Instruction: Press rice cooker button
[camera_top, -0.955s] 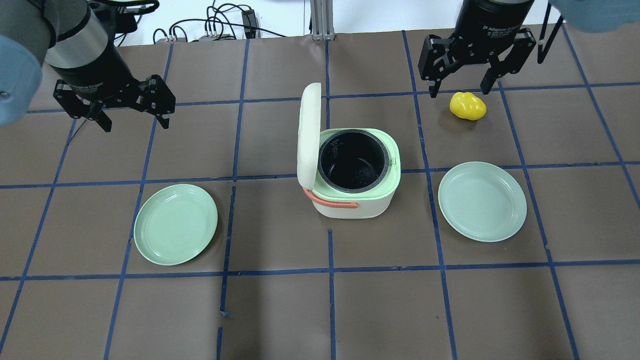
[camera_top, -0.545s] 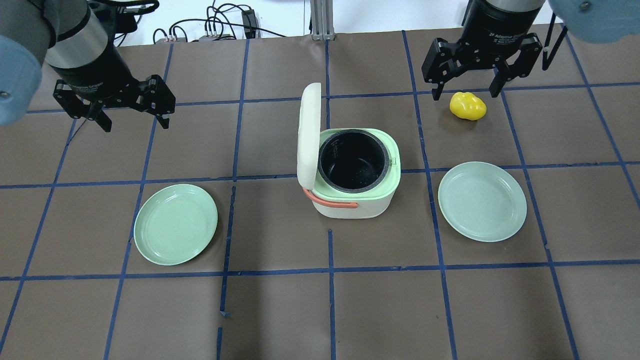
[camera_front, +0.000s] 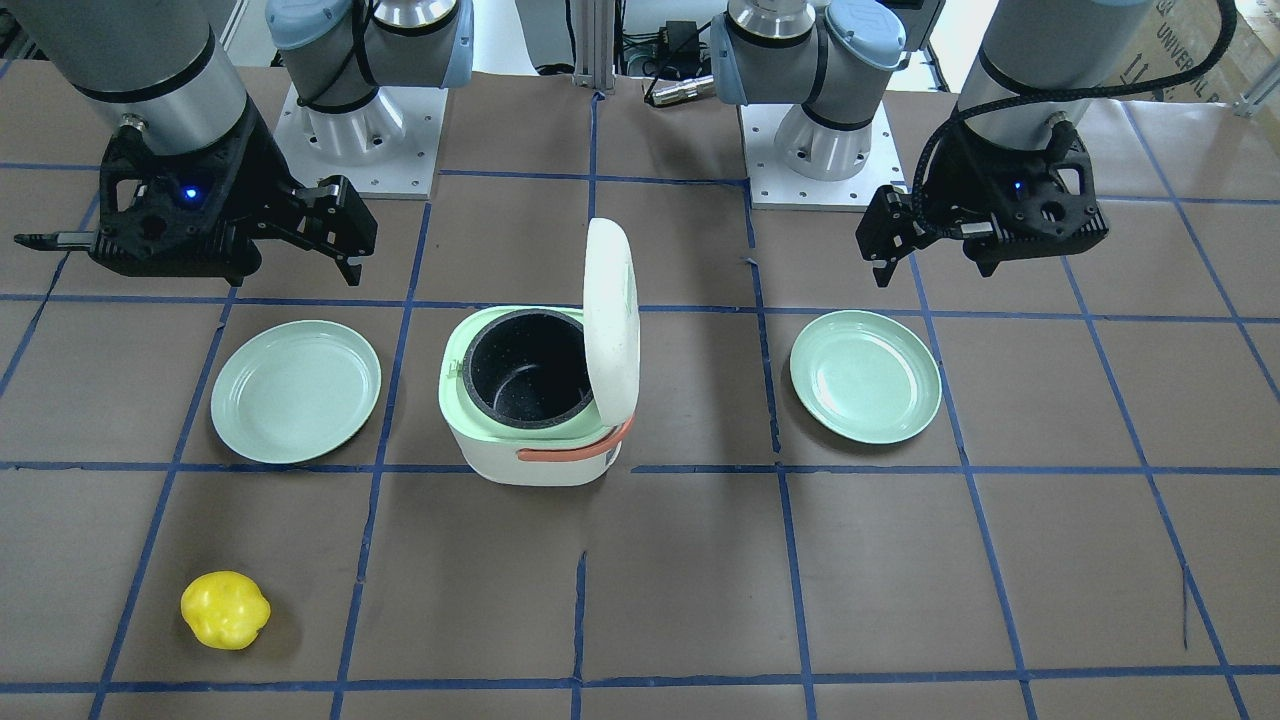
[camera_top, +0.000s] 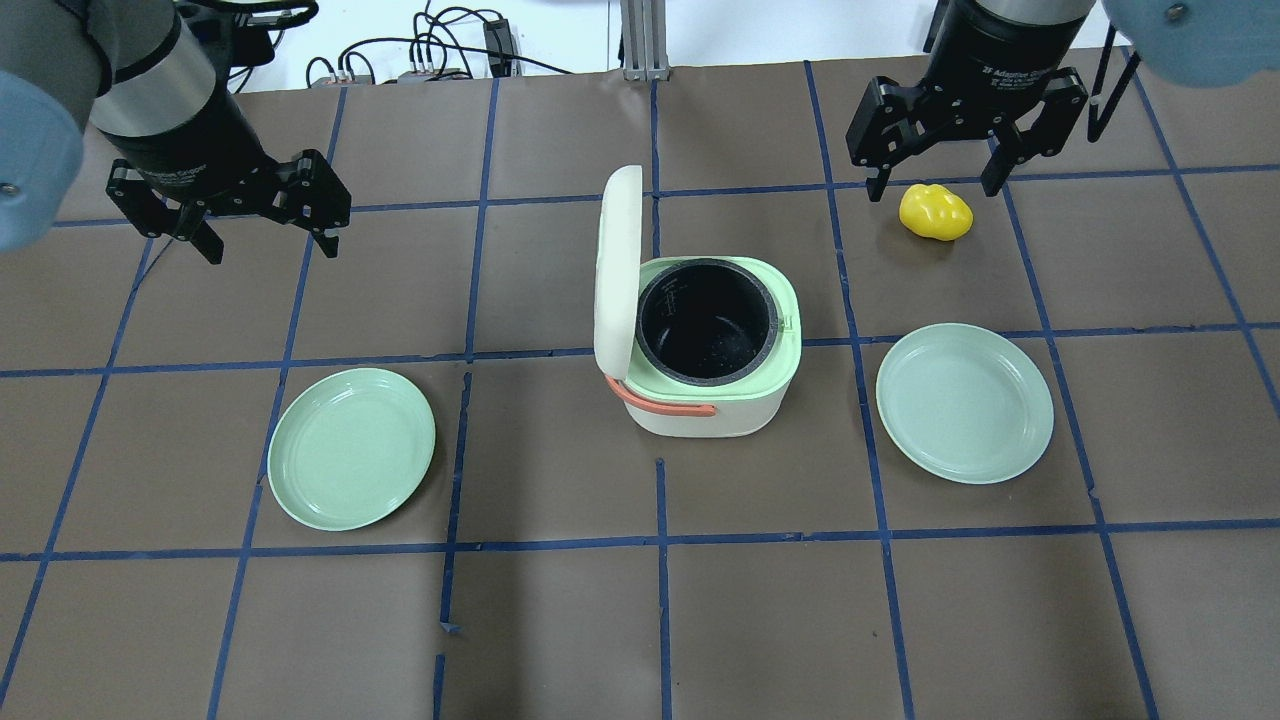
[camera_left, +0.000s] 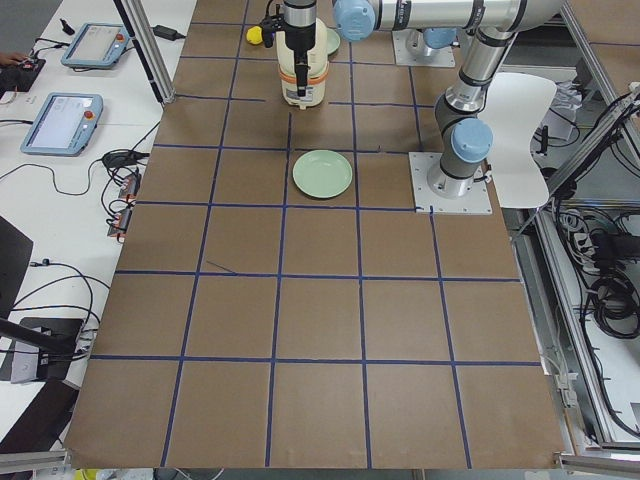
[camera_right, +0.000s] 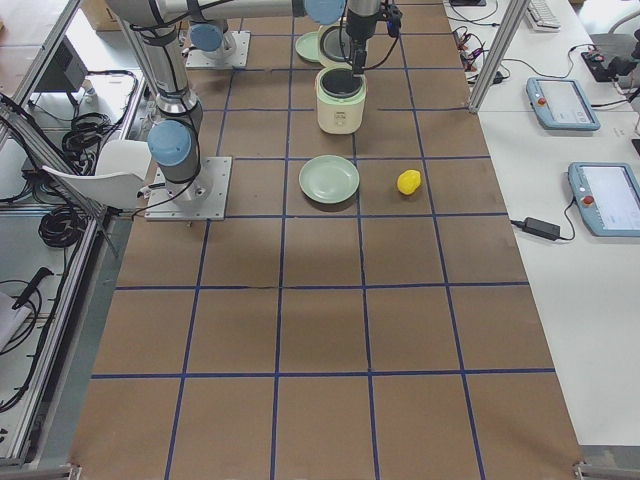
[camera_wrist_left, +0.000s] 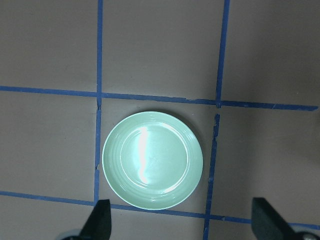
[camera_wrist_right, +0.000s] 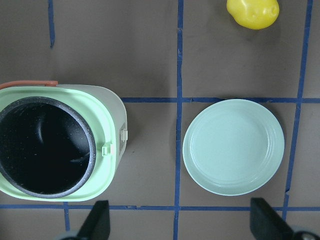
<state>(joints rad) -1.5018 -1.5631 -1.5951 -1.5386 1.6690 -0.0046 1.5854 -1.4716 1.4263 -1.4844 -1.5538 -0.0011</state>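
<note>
Right pincer (camera_top: 932, 182) is shifting slightly versus a second ago, spread wide, empty, as is left pincer (camera_top: 272, 250); rice cooker (camera_top: 700, 415) is sitting leftward, nearer right arm.

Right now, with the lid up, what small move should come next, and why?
Probably no press is needed: lift the right hand clear and stop. The rice cooker lid stands open, upright, and that hand is open, apart from it.
</note>
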